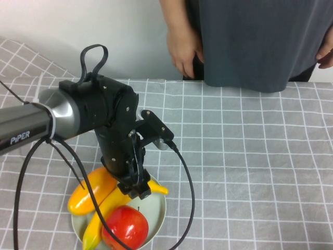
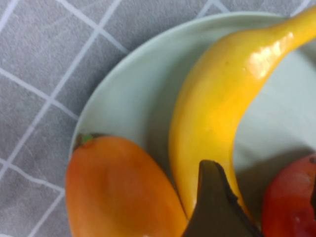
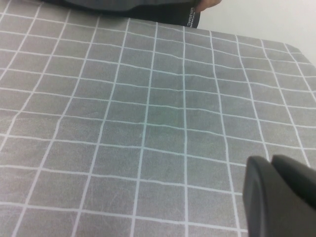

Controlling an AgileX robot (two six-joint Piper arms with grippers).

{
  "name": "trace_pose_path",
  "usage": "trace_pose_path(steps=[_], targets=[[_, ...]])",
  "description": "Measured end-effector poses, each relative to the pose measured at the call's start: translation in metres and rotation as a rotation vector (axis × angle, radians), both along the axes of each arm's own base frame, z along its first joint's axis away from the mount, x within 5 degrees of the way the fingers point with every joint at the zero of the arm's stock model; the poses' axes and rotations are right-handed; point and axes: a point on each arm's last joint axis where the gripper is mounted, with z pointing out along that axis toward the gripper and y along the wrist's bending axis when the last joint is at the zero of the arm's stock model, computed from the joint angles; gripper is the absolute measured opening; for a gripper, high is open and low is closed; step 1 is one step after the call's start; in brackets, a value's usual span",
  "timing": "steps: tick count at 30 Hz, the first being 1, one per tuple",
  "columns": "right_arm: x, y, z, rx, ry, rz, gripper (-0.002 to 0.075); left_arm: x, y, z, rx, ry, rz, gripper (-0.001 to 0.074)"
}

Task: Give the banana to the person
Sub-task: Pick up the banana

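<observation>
I count one banana (image 1: 106, 211), one orange-yellow oval fruit (image 1: 89, 191) and one red apple (image 1: 125, 227), three fruits sharing one pale plate (image 1: 158, 208) near the left of the bench (image 1: 250, 172); one person (image 1: 244, 36) far side; two claws, left claw (image 1: 136, 187) over the plate, right claw (image 3: 281, 197)
</observation>
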Motion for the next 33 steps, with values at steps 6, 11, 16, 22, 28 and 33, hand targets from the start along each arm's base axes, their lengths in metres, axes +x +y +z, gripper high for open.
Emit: trace_pose_path(steps=[6,11,16,22,28,33], targets=[[0.000,0.000,0.000,0.000,0.000,0.000,-0.0010,-0.001,0.003,-0.010,0.006,-0.025,-0.013,0.0358],[0.000,0.000,0.000,0.000,0.000,0.000,-0.0010,-0.001,0.004,-0.016,-0.001,-0.053,-0.018,0.0358],[0.000,0.000,0.000,0.000,0.000,0.000,-0.0010,0.000,0.003,-0.016,-0.011,-0.068,-0.018,0.0358],[0.000,0.000,0.000,0.000,0.000,0.000,-0.0010,0.002,0.002,-0.030,0.010,-0.036,-0.018,0.0358],[0.000,0.000,0.000,0.000,0.000,0.000,-0.0010,0.004,0.001,-0.044,0.030,-0.007,-0.019,0.0358],[0.000,0.000,0.000,0.000,0.000,0.000,-0.0010,0.005,0.000,-0.049,0.028,-0.009,-0.019,0.0358]])
